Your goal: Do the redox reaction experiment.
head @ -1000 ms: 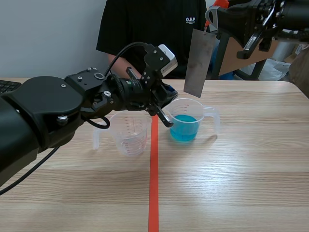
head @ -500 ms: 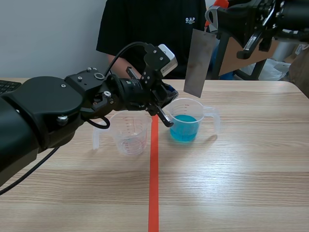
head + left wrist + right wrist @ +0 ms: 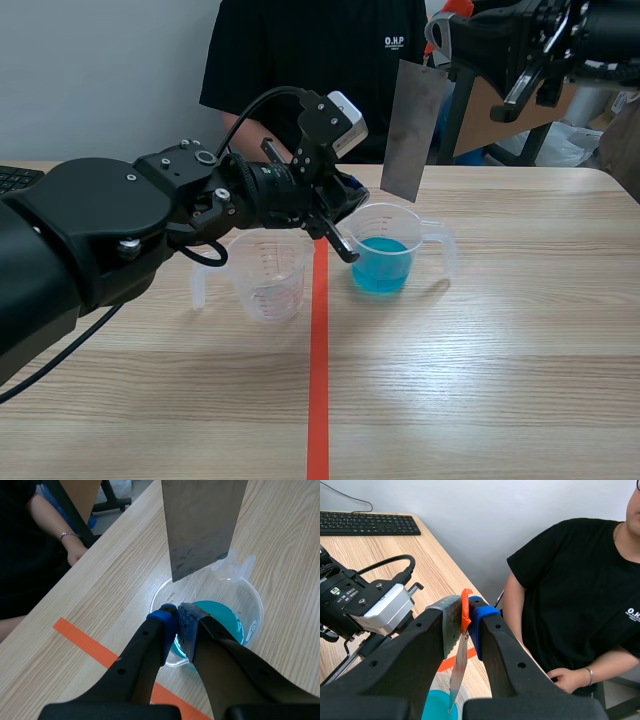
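A clear plastic beaker point(image 3: 421, 236) holding blue liquid point(image 3: 381, 265) stands just right of the orange tape line. My left gripper point(image 3: 340, 241) is shut on nothing, above the beaker; in the left wrist view the gripper's closed tips are over the beaker's point(image 3: 254, 596) opening. A grey metal sheet point(image 3: 411, 130) hangs upright above the beaker, its lower edge just over the rim. My right gripper point(image 3: 447, 42), raised at the top right, is shut on the orange piece at the sheet's upper end. From the right wrist, the gripper point(image 3: 465, 611) clamps the orange piece, with the thin sheet point(image 3: 458, 670) edge-on below it.
An empty clear measuring beaker point(image 3: 268, 276) stands left of the tape line, under my left arm. A person in a black shirt point(image 3: 310, 60) sits across the table, a hand point(image 3: 75, 555) resting near its far edge. A keyboard point(image 3: 14, 179) lies at the far left.
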Motion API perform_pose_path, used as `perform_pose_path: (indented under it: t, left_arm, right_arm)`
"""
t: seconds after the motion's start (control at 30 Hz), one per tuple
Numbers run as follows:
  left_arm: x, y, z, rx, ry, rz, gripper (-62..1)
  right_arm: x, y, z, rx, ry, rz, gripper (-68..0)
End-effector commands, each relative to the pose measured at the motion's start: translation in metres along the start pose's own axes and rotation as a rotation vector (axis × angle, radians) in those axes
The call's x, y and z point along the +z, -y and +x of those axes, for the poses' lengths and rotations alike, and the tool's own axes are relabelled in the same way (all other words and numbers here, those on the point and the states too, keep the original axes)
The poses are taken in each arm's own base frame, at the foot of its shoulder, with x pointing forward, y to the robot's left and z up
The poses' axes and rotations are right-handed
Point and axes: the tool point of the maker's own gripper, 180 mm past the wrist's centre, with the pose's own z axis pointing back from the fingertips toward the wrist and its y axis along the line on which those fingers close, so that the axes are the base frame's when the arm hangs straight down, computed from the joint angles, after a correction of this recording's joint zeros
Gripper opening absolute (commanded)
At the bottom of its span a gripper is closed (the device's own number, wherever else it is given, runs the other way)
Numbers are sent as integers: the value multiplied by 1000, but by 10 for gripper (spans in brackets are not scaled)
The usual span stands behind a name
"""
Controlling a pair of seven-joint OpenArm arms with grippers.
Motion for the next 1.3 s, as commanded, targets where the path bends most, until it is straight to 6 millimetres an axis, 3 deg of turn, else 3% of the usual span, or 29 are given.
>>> perform_pose_path:
  t: [0.0, 0.33, 0.53, 0.73, 1.0, 1.27]
  left_arm:
    - [-2, -5, 20, -5, 59, 8, -569]
    - [3, -11, 14, 1, 24, 18, -569]
    - [30, -17, 16, -10, 36, 27, -569]
    - [83, -18, 5, -26, 39, 69, -569]
    - [173, -10, -28, 5, -44, 147, -569]
    - [266, 5, -89, 114, -224, 366, -569]
  right_arm:
    - [0, 0, 14, 16, 36, 11, -662]
    - [0, 0, 14, 15, 39, 11, -662]
    - [0, 0, 14, 15, 39, 11, -662]
    - [0, 0, 14, 15, 39, 11, -662]
    - [0, 0, 14, 15, 39, 11, -662]
    - [0, 0, 14, 15, 38, 11, -662]
